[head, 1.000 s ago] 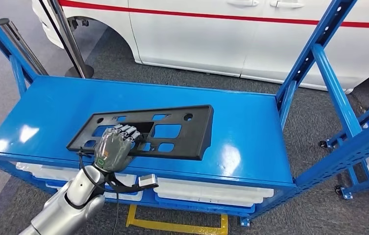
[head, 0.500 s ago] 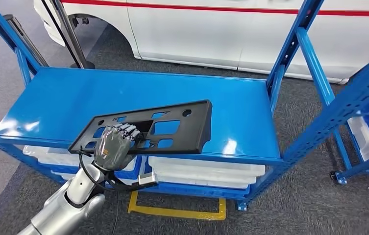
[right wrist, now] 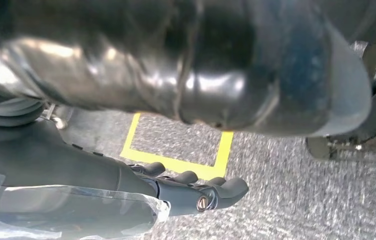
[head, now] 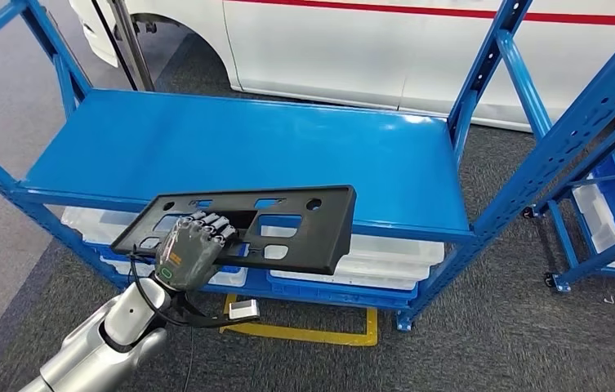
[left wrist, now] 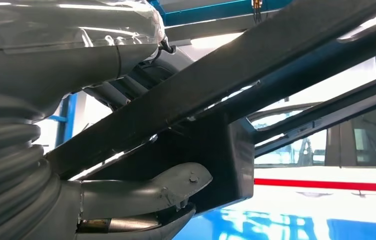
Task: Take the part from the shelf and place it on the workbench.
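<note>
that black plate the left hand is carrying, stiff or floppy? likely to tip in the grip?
Probably stiff: the black plate juts out from the left hand without visible sag. Likely light for its size, being thin with many cutouts. It may tend to tip, since the hand grips it by one long edge, a little off its middle, and both ends hang unsupported.

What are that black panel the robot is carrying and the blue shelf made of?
The black panel, held by the left hand, looks like moulded plastic: matte, thin-walled, with neat rectangular cut-outs and round holes. The blue shelf looks like painted sheet steel: glossy, showing bright reflections, with perforated uprights. Neither can be confirmed by look alone.
</note>
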You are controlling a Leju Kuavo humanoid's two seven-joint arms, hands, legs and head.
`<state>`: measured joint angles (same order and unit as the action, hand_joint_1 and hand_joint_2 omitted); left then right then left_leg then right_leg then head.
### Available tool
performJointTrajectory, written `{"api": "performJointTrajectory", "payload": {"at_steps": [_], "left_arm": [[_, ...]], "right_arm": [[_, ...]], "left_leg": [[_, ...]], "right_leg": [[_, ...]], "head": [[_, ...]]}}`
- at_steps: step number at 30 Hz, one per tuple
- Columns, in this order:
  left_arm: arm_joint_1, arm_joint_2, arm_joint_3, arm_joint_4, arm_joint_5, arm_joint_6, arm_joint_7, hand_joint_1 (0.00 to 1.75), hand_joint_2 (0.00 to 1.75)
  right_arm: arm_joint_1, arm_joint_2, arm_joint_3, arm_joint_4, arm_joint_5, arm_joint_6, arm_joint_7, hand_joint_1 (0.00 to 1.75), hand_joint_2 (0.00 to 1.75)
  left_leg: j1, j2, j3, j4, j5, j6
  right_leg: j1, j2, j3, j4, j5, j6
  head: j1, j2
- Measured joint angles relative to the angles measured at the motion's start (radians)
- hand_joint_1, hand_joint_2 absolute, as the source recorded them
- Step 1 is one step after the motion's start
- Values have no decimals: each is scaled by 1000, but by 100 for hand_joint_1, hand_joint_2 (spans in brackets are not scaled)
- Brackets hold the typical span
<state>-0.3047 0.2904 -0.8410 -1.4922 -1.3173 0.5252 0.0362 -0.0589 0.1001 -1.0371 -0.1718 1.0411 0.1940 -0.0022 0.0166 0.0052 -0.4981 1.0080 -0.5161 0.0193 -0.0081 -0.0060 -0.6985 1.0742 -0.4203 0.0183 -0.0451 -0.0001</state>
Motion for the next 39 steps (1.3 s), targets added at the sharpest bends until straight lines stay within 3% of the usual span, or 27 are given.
{"api": "performJointTrajectory", "payload": {"at_steps": [2,3,4,6,8,10,12,14,15,16,18,19,20,21,23,25,27,29,30,33,34,37,38,39], "left_arm": [[0,5,-3,-7,-1,0,0,175,175],[0,9,-5,-11,-1,0,1,175,175],[0,12,-6,-16,-1,0,1,175,175],[2,21,-9,-26,-1,1,2,175,175],[4,30,-11,-36,0,3,4,175,175],[4,37,-12,-46,0,4,6,175,175],[4,45,-13,-53,2,6,7,175,175],[8,56,-13,-59,4,9,8,175,175],[11,63,-13,-63,6,11,9,175,175],[14,72,-13,-67,7,13,10,175,175],[22,91,-12,-76,8,17,13,175,175],[27,100,-12,-80,9,19,14,175,175],[32,108,-10,-84,9,20,15,175,175],[39,116,-8,-89,10,22,15,175,175],[57,135,2,-104,11,29,18,175,175],[84,160,20,-127,11,42,22,175,175],[118,187,41,-148,9,57,24,175,175],[144,204,55,-159,6,65,25,175,175],[152,209,59,-163,4,66,24,175,175],[173,215,72,-175,-2,67,23,175,175],[176,215,75,-177,-4,67,22,175,175],[182,216,80,-178,-6,67,22,175,175],[194,219,87,-182,-9,67,21,175,175],[207,223,98,-187,-13,67,20,175,175]], "right_arm": [[1,0,-2,0,0,-1,1,0,0],[1,0,-2,0,0,0,1,0,0],[1,0,-2,1,0,1,0,0,0],[-1,0,-2,1,1,2,0,0,0],[-4,-1,-2,1,3,3,-1,0,0],[-6,-4,-2,1,4,4,-1,0,0],[-7,-6,-2,1,6,5,-1,0,0],[-8,-4,-2,2,7,8,-1,0,0],[-9,-3,-2,3,8,7,-1,0,0],[-8,-2,-2,4,8,6,0,0,0],[-6,-1,-2,5,9,0,1,0,0],[-5,0,-2,5,9,-1,2,0,0],[-4,0,-2,5,10,-1,2,0,0],[-4,2,-2,6,10,-1,3,0,0],[-5,7,-2,7,12,-4,8,0,0],[-6,14,-2,8,13,-13,17,0,0],[-6,21,-2,8,14,-21,26,0,0],[-3,25,-2,8,14,-24,30,0,0],[-2,26,-2,9,14,-26,32,0,0],[-4,29,-2,9,14,-29,36,0,0],[-5,30,-2,9,14,-30,38,0,0],[-5,30,-2,9,14,-31,39,0,0],[-5,31,-2,9,15,-32,39,0,0],[-6,32,-2,9,16,-32,40,0,0]], "left_leg": [[0,3,-28,1,25,11],[-1,3,-45,3,37,14],[-2,3,-62,6,49,15],[-4,4,-97,13,70,13],[-7,3,-125,18,89,8],[-8,3,-139,19,108,0],[-7,4,-146,13,130,-13],[-5,2,-157,14,126,-24],[-5,1,-167,33,97,-29],[-4,0,-179,71,50,-32],[-3,0,-201,191,-47,-39],[-3,0,-206,249,-66,-42],[-3,0,-201,286,-59,-44],[-3,0,-183,293,-34,-45],[-2,1,-104,212,9,-45],[-4,0,-11,79,-13,-40],[-8,-1,24,14,-36,-31],[-4,1,8,10,-19,-16],[-2,2,-3,9,-7,-7],[-1,4,-40,8,26,9],[-1,4,-47,9,31,9],[-2,4,-56,10,37,10],[-5,5,-72,12,48,9],[-7,5,-90,15,61,8]], "right_leg": [[-3,2,-26,102,-111,7],[-4,2,-36,167,-153,10],[-4,2,-38,219,-168,12],[-4,2,-3,240,-126,9],[0,4,95,138,-88,-4],[7,6,198,-5,-109,-20],[14,7,229,-73,-125,-28],[9,3,214,-85,-103,-36],[6,1,204,-90,-90,-42],[4,-2,191,-91,-77,-47],[6,-4,161,-82,-58,-53],[7,-4,142,-75,-49,-53],[6,-5,123,-66,-41,-52],[6,-5,103,-56,-34,-51],[4,-5,67,-34,-22,-46],[7,-3,44,-15,-11,-37],[11,-1,36,-11,4,-29],[12,1,28,-9,6,-19],[11,3,20,7,-20,-14],[5,5,-6,132,-164,-3],[4,5,-10,164,-190,-1],[4,5,-13,202,-206,0],[4,6,10,201,-181,-4],[7,6,58,165,-154,-13]], "head": [[0,0],[0,0],[0,0],[0,0],[0,0],[0,0],[0,0],[0,0],[0,0],[-1,0],[-1,0],[-1,0],[-1,0],[-1,0],[-1,0],[-1,0],[0,0],[0,0],[1,0],[1,0],[1,0],[1,0],[1,0],[1,0]]}}
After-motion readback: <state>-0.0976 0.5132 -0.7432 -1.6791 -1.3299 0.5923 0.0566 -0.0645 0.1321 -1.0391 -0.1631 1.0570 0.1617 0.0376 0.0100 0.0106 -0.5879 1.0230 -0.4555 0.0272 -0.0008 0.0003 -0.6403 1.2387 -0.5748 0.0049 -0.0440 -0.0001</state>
